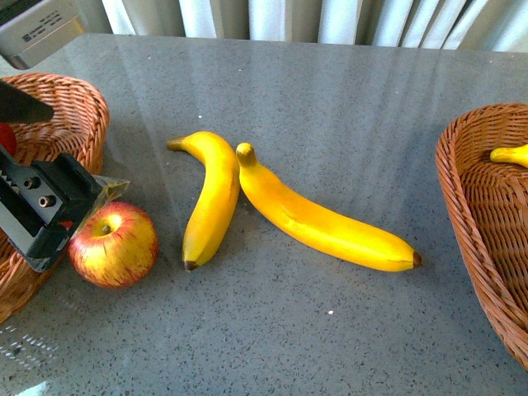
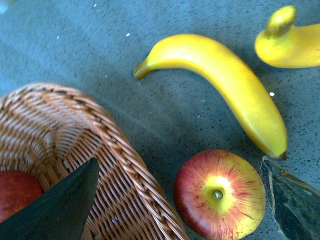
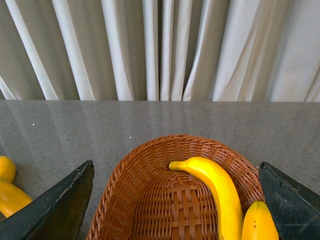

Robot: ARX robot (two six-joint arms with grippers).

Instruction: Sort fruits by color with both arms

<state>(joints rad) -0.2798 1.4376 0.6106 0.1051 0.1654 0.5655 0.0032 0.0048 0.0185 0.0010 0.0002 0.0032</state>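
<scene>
Grey speckled table (image 1: 330,91) backed by white curtains (image 3: 125,50).

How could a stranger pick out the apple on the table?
Start at the wicker basket on the left of the table. Just outside its rim lies the apple. It is round and red-and-yellow streaked, unlike the two long yellow bananas beside it.

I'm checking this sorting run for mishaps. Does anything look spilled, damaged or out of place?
Nothing stands out. The apple, shorter banana and longer banana lie whole on the table, just unsorted, the bananas close together. The left basket and right basket sit upright with fruit inside.
</scene>
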